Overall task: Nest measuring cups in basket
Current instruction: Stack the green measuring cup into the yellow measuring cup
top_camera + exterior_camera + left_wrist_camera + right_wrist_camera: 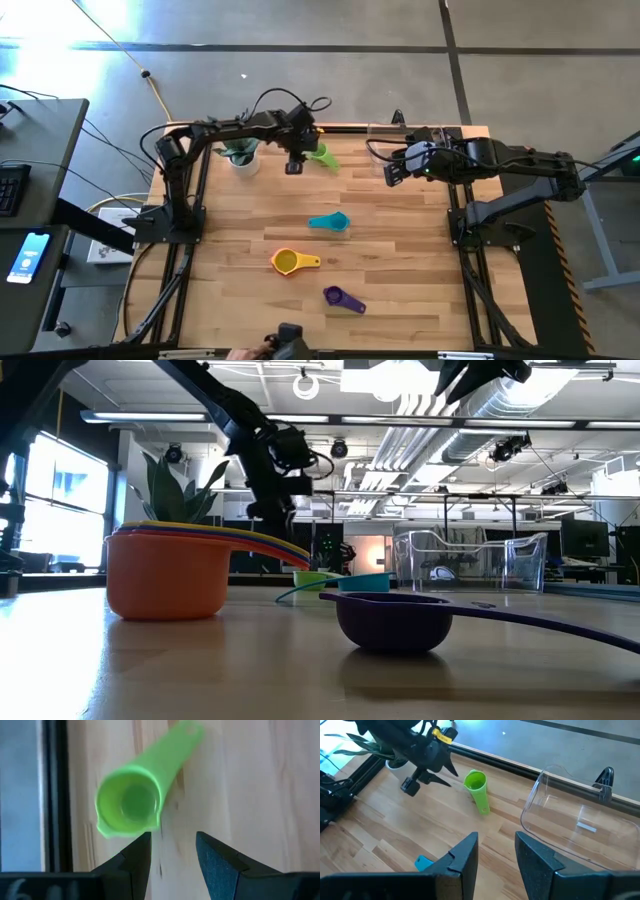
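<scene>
- Left gripper [172, 852], fingers apart, hovers beside the smooth round green cup [131, 807]
- Right gripper [496, 851] open near the clear, rounded-corner basket [580, 827]
- Teal cup [423, 863] cut off by a finger

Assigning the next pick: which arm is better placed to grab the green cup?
Left, probably. The left gripper hovers open right beside the green measuring cup, which lies just past its fingertips in the left wrist view. The right gripper is open too, but sits farther off, by the empty clear basket.
</scene>
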Motion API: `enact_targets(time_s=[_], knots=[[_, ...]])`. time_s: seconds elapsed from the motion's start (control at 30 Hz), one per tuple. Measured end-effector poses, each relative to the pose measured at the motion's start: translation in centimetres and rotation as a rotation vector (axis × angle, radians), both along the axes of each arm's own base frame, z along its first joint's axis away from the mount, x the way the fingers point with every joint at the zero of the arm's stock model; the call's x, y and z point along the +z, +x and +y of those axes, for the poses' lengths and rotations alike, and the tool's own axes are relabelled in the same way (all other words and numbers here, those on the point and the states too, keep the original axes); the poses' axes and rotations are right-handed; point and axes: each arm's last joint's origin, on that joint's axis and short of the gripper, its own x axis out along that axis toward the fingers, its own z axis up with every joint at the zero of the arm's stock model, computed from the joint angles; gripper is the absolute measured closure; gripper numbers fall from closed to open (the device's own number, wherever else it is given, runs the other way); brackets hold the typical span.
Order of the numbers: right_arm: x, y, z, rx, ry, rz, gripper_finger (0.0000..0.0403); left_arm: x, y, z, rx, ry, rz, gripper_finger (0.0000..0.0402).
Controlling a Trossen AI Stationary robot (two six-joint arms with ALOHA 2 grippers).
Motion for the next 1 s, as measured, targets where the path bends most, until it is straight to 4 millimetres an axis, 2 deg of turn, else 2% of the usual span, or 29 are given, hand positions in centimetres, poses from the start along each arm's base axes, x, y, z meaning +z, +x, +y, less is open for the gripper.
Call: enact_targets(time_s=[0.17, 0.47, 0.67, 0.87, 1.0], knots=[[0.0, 0.0, 0.0, -0.001, -0.001, -0.004, 0.0281, -0.1, -0.8, 0.7, -0.119, 0.045, 0.053, 0.0257], [0.1, 0.0, -0.1, -0.016, -0.02, -0.004, 0.0281, -0.5, -0.3, 0.6, -0.327, 0.143, 0.078, 0.0257], [0.1, 0.0, -0.1, -0.019, -0.024, -0.004, 0.0281, -0.7, 0.4, 0.1, -0.391, 0.174, 0.066, 0.0257], [0.1, 0.0, -0.1, -0.024, -0.029, -0.005, 0.0281, -0.5, 0.9, 0.3, -0.362, 0.198, 0.02, 0.0257], [0.1, 0.0, -0.1, -0.024, -0.029, -0.005, 0.0281, -1.2, 1.1, 0.4, -0.367, 0.192, 0.032, 0.0257]])
